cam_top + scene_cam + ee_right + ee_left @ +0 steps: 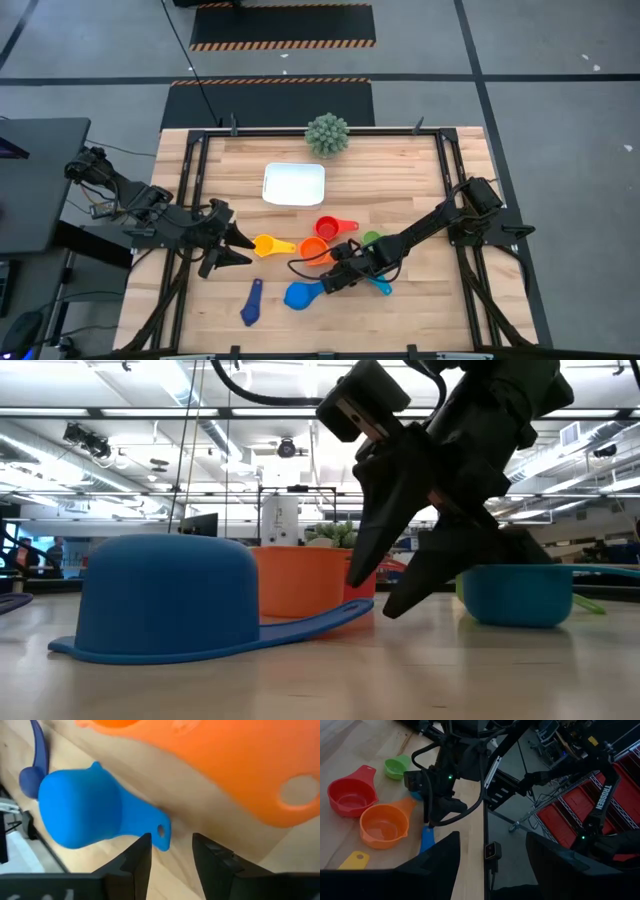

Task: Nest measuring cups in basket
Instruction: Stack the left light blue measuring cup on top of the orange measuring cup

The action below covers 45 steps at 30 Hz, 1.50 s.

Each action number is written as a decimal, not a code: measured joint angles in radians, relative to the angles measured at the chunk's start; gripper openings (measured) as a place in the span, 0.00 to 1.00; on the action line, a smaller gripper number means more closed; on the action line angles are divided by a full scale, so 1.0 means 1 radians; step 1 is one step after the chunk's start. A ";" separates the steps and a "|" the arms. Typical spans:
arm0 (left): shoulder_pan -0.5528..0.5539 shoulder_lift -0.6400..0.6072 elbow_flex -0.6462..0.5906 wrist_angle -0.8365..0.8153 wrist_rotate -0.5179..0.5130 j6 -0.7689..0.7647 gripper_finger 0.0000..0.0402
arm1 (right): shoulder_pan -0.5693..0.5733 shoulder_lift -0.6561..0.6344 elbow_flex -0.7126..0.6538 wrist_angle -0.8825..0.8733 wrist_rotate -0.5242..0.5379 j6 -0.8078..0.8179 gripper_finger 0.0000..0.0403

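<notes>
Below the white basket (294, 184), several measuring cups lie loose on the wood: red (328, 228), orange (314, 249), yellow (270, 245), green (371, 238), navy (251, 302) and light blue (382, 287). A blue cup (82, 815) rests upside down on its rim, its handle raised off the table. My right gripper (172, 847) slants down at that handle's holed end (161, 831) with its fingers apart; the end lies just beside one fingertip (144, 842). My left gripper (240, 250) hovers open left of the yellow cup, nothing between its fingers. My right gripper comes at the free end of the blue cup's handle (362, 610) slanting down from the table's right. I cannot tell whether a fingertip touches that end. The cup stays upside down on the table.
A spiky grey-green ball plant (327, 134) stands at the far edge behind the basket. The orange cup's handle (295, 790) lies close beside my right gripper. Bare wood lies at the near left and far right; black frame rails (195, 190) run along the table's sides.
</notes>
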 joint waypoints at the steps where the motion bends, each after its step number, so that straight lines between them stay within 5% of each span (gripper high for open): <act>1: 0.000 0.000 0.000 0.000 0.000 0.000 0.58 | 0.000 0.000 0.001 0.006 -0.009 0.000 0.36; 11: 0.000 0.000 0.000 0.000 0.000 0.002 0.58 | 0.023 0.000 0.132 -0.186 0.073 0.009 0.36; 32: 0.000 0.000 0.000 0.000 -0.016 0.004 0.58 | 0.105 0.001 0.192 -0.182 0.212 0.163 0.35; 45: 0.000 0.001 0.000 0.015 -0.018 0.002 0.58 | 0.172 0.096 0.191 -0.113 0.206 0.298 0.35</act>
